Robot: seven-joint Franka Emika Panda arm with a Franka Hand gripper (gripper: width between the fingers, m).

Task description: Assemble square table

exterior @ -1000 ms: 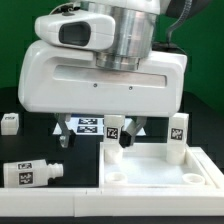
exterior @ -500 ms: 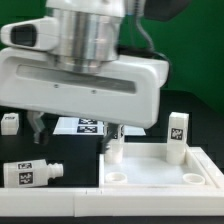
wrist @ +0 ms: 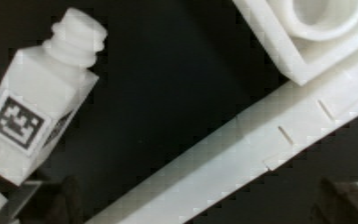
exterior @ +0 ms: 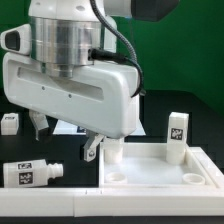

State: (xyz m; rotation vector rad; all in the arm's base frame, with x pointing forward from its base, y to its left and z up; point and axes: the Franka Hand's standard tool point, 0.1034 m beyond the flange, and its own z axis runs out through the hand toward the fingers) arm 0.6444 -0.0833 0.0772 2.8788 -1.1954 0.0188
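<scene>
The white square tabletop (exterior: 160,172) lies at the exterior view's right, rim up. One tagged leg (exterior: 178,137) stands at its far right corner. Another leg (exterior: 113,151) stands at its far left corner, partly hidden by my gripper. A third leg (exterior: 30,173) lies on its side at the left; it also shows in the wrist view (wrist: 39,98). A fourth leg (exterior: 8,122) sits far left. My gripper (exterior: 66,140) hangs open and empty above the table, between the lying leg and the tabletop. In the wrist view my gripper (wrist: 190,205) has dark fingertips (wrist: 25,200) at the frame's edge.
The long white border wall (exterior: 60,205) runs along the front; it crosses the wrist view (wrist: 229,140) diagonally. The marker board (exterior: 75,128) lies behind my gripper. A tabletop corner with a round hole (wrist: 327,30) shows in the wrist view.
My gripper has left the leg at the tabletop's far left corner and moved to the exterior view's left, turning as it went. That leg stays standing. The jaws are open.
</scene>
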